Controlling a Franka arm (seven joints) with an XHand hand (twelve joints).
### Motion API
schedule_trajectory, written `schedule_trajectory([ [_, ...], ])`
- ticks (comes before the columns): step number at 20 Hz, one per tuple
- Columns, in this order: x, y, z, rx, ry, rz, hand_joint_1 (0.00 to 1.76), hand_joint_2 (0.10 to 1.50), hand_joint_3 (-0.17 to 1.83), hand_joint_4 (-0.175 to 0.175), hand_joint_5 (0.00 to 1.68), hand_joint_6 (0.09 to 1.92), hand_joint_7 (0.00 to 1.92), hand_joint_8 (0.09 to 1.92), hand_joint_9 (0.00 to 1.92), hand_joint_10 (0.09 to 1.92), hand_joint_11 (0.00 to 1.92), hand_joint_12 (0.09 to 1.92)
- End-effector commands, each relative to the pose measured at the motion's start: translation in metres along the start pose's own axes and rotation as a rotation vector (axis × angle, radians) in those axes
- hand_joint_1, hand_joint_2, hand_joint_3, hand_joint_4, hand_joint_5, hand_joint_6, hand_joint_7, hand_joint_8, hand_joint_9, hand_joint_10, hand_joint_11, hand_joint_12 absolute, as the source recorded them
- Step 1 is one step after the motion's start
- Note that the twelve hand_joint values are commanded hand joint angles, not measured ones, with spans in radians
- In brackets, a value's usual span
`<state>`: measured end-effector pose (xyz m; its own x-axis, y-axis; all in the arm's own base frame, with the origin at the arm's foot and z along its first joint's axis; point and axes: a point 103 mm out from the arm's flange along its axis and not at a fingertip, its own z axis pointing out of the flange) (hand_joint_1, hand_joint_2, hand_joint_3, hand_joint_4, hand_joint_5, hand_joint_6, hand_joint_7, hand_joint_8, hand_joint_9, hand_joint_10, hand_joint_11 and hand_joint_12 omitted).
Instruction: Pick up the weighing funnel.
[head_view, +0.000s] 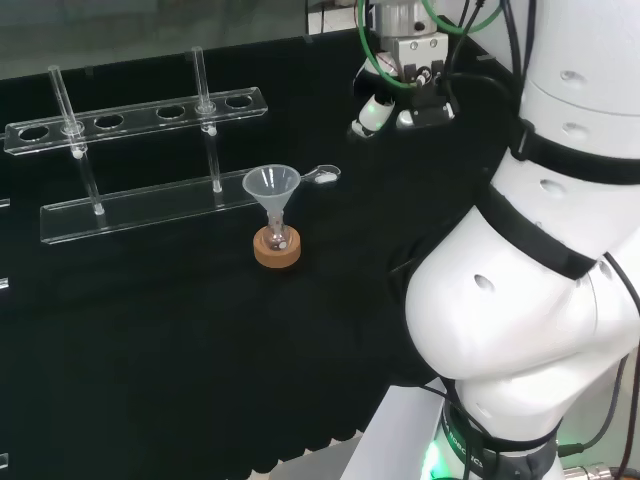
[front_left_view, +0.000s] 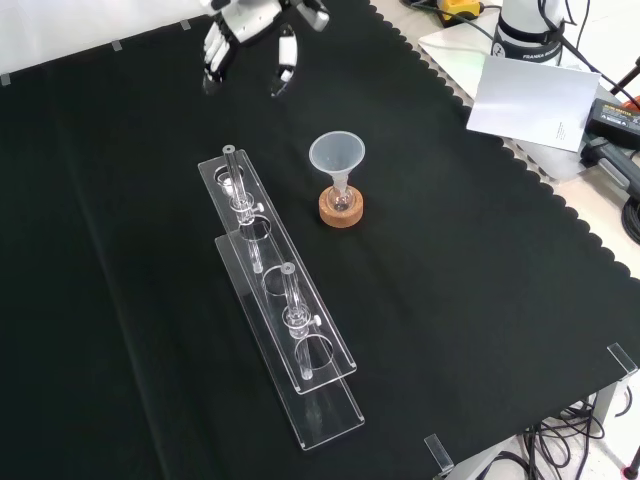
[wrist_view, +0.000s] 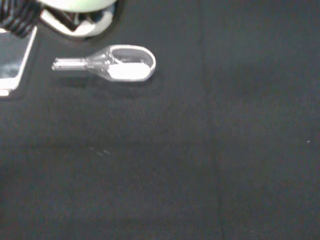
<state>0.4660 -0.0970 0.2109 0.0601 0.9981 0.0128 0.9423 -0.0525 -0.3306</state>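
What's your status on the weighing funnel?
Black and white hand open, empty. Small clear weighing funnel lying on black cloth, untouched. Clear plastic rack and cone-shaped funnel close by.

Arm (head_view: 520, 300): glossy white rounded links, parted by black bands (head_view: 545, 250); small round recesses seen in shells. Green glow noted at base, 5 o'clock in head view. Green cables (head_view: 368, 50) and black ones looped about wrist, 1 o'clock in head view. Boxy grey-white block mounted above hand (front_left_view: 250, 25). Hand built of white and black segments, shown at 12 o'clock in front view.
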Motion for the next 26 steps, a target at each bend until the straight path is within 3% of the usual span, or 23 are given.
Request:
schedule_trajectory([
  [1,0.006,0.043,0.022,0.005,-0.011,-0.069,0.90,0.58,0.62,-0.028,0.53,0.09,0.41,0.66,0.67,0.51,0.51,1.28],
  [8,0.021,0.063,0.034,0.024,-0.032,-0.106,0.90,0.58,0.63,-0.024,0.54,0.09,0.41,0.66,0.67,0.51,0.51,1.28],
  [26,0.043,0.087,0.073,0.086,-0.121,-0.117,0.92,0.58,0.63,-0.017,0.57,0.09,0.43,0.67,0.68,0.51,0.51,1.28],
])
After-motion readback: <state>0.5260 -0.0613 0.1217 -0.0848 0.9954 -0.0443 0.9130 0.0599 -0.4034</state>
